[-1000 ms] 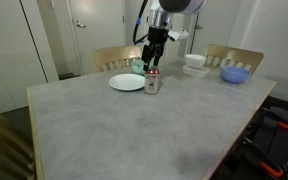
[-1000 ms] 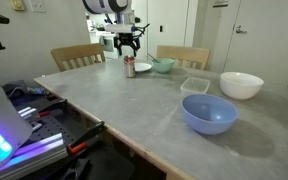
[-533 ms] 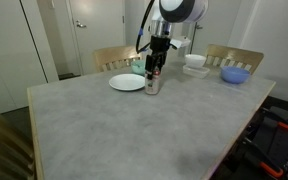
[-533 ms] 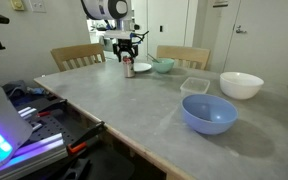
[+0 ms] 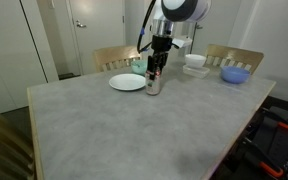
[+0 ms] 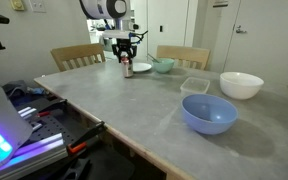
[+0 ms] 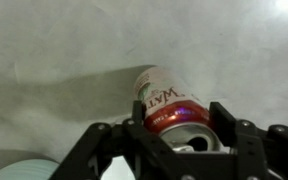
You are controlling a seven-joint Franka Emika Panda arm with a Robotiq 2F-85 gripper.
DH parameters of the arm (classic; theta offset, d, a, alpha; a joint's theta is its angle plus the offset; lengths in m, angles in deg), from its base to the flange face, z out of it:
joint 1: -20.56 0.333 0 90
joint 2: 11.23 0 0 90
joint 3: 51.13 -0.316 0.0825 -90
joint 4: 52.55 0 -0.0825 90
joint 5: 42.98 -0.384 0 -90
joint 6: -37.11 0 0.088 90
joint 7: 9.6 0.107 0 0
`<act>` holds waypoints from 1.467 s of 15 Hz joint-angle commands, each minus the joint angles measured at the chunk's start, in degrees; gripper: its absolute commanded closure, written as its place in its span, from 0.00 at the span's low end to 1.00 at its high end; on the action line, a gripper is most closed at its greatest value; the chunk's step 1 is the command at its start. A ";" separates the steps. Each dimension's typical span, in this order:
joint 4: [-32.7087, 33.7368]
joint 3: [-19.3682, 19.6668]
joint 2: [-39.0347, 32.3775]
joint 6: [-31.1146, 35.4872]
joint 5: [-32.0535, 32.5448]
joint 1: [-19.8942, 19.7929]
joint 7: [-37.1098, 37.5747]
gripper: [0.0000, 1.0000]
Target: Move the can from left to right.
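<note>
The can (image 5: 152, 85), silver with a red label band, stands upright on the grey table beside a white plate (image 5: 127, 82). In both exterior views my gripper (image 5: 154, 71) comes straight down onto its top. An exterior view shows the can (image 6: 128, 70) under the gripper (image 6: 127, 60), with a teal bowl (image 6: 163, 66) close by. In the wrist view the can (image 7: 169, 98) sits between my two black fingers (image 7: 224, 118), which press against its sides. My gripper (image 7: 181, 118) is shut on the can, which rests on the table.
A blue bowl (image 6: 209, 114), a white bowl (image 6: 241, 85) and a clear square container (image 6: 195, 86) stand further along the table (image 5: 114, 130). Wooden chairs (image 5: 112, 58) line the far edge. A pale round rim (image 7: 24, 170) shows low in the wrist view.
The gripper has come down over the can, and its jaws have gone from wide open to shut on the can's sides. The can has not moved.
</note>
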 commanded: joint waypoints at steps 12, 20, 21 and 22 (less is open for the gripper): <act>-4.62 -12.59 9.15 -4.64 -6.68 6.76 -2.24 0.58; -2.03 -14.91 4.35 -4.25 -4.44 12.38 -1.68 0.58; -1.90 -14.90 3.50 -4.12 -3.93 12.89 -1.54 0.58; -1.69 -14.68 2.62 -3.81 -2.81 13.52 -1.11 0.58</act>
